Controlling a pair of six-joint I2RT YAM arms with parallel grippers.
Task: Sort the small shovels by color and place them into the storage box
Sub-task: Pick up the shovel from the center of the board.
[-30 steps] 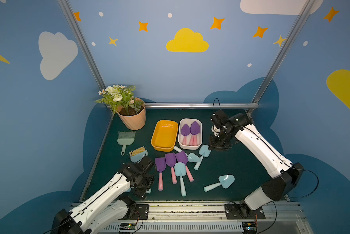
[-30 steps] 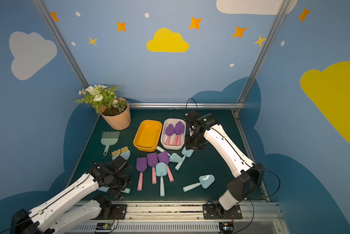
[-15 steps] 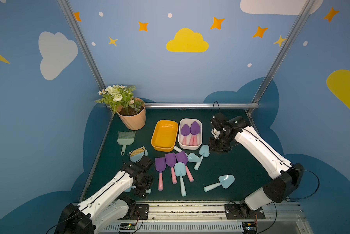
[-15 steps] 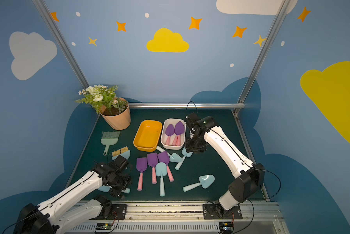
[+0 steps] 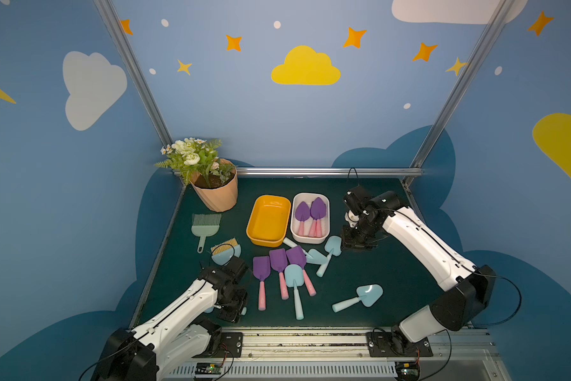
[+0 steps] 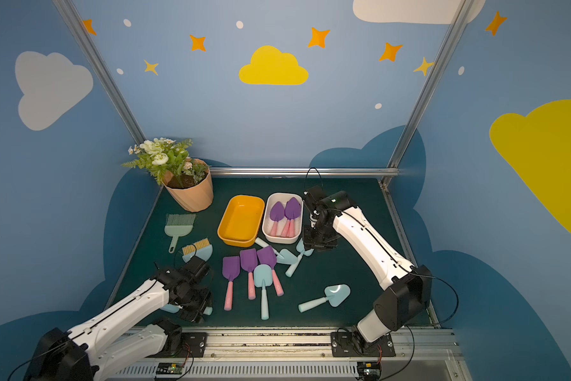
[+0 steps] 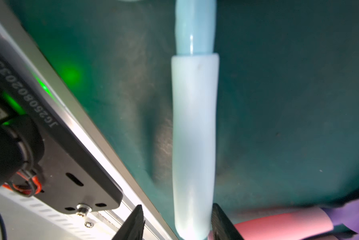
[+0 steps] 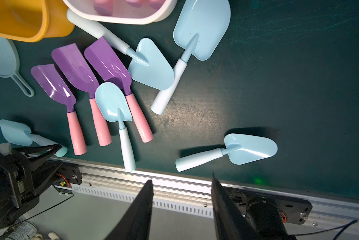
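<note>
My left gripper [image 5: 234,311] is down at the mat's front left. Its jaws straddle the mint handle [image 7: 193,135] of a pale blue shovel [image 8: 18,133]; one finger touches it and a gap shows at the other. My right gripper [image 5: 355,245] hangs open and empty beside the white box [image 5: 307,238], which holds three purple shovels [image 5: 310,211]. The yellow box [image 5: 267,217] holds nothing. Three purple shovels [image 5: 278,260] lie side by side mid-mat, with pale blue ones [image 5: 293,275] [image 5: 333,245] [image 5: 370,294] among and right of them.
A peach flowerpot [image 5: 216,191] stands at the back left. In front of it lie a green brush [image 5: 205,224] and a light blue brush [image 5: 226,252]. The metal rail [image 5: 310,333] runs along the mat's front edge, close by my left gripper.
My left gripper has dropped toward the front edge and its jaws have narrowed round the blue shovel's handle. The right gripper has shifted slightly toward the blue shovels.
</note>
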